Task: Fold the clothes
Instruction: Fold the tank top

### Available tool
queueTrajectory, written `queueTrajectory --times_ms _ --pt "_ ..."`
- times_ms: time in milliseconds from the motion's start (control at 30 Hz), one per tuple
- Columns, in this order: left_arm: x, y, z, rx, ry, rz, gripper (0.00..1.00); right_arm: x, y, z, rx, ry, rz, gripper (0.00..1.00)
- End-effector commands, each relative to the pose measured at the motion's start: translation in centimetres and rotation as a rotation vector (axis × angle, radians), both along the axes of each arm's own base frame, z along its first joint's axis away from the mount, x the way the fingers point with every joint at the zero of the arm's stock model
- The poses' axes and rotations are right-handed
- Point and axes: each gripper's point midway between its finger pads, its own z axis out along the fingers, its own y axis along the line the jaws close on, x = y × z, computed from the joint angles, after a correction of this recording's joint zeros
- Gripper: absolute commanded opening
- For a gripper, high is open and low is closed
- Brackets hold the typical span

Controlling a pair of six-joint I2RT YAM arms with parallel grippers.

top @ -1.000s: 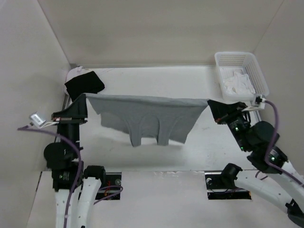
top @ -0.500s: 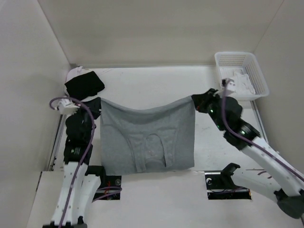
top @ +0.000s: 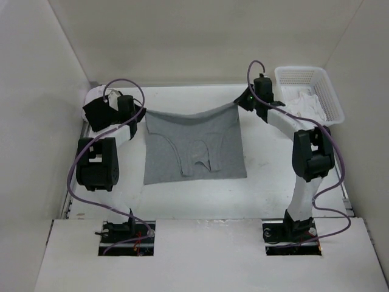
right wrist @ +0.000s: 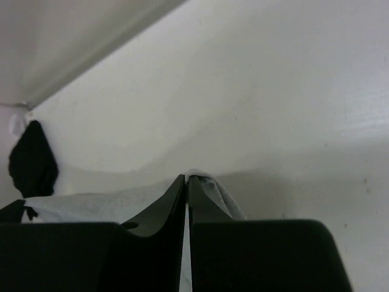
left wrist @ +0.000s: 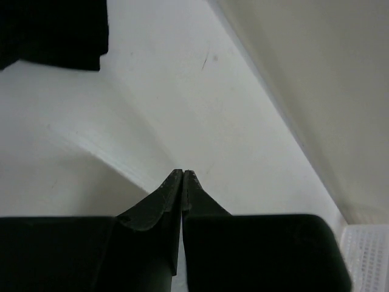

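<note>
Sagging between clamped jaws: far edge of the clothes (top: 194,152)

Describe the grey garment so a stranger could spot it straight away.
On the white table, look at the middle, between the two arms. The grey sleeveless top lies spread there, its far corners pinched by the left gripper and right gripper. It is the only grey cloth: the black cloth sits far left, the white cloth in the basket far right.

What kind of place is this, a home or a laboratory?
Probably a robot laboratory cell: two robot arms fixed to a white table, bare white panels around it, and a grey top held up between the arms.
</note>
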Motion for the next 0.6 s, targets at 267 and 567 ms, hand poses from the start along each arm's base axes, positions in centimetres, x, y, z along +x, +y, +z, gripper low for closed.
queueTrajectory --times_ms 267,567 --pt "-3.6 1.0 5.0 -0.011 -0.192 0.018 0.00 -2.1 -2.1 3.2 0.087 -0.105 -0.005 0.07" --pt "-12.4 -0.9 6.4 -0.058 -0.282 -0.020 0.00 -8.9 -3.5 0.8 0.119 -0.092 -0.077 0.04"
